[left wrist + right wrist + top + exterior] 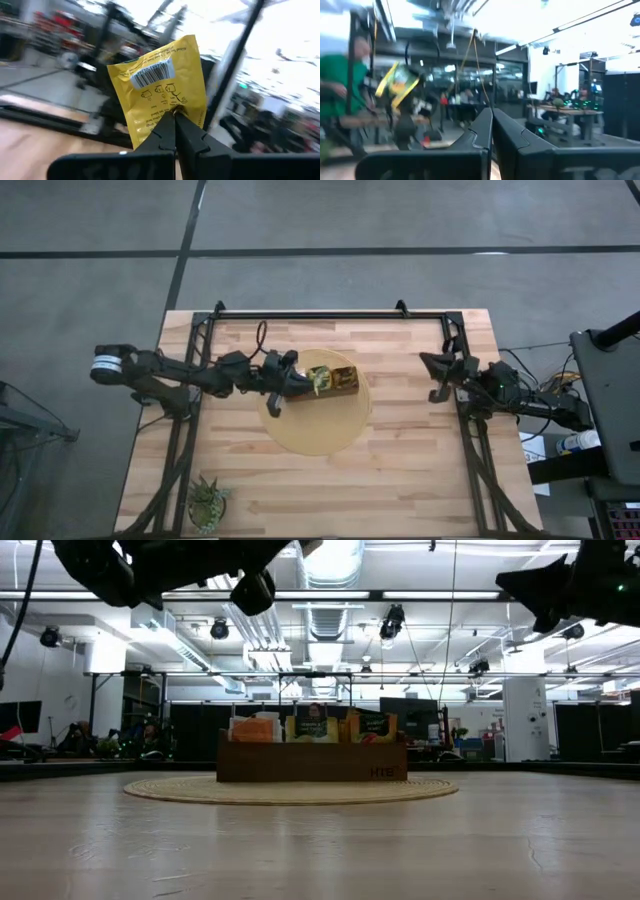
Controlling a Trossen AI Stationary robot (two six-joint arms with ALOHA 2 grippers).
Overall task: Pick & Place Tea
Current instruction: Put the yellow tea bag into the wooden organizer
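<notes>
A yellow tea sachet (159, 82) with a barcode is in my left gripper (175, 116), which is shut on it. In the high view that gripper (308, 383) reaches in from the table's left, and the sachet (321, 380) is over the middle of the brown box (342, 378). The box (312, 762) rests on a round woven mat (318, 420). Orange (255, 728), yellow (312, 728) and dark green sachets (372, 727) stand upright in it. My right gripper (492, 119) is shut and holds nothing, raised near the table's right edge (432, 372). My left gripper pinches the yellow sachet between its two fingertips, on the flat face near one edge (169, 104). The fingers come from the table's left, about level and tipped a little upward. The sachet stands up beyond the fingertips, lifted clear of the box and mat.
A small potted plant (207, 502) stands at the near left corner of the wooden table (420, 480). A black frame (310, 314) runs along the far edge and down both sides. The left arm (150, 565) and right arm (580, 585) hang high in the low view.
</notes>
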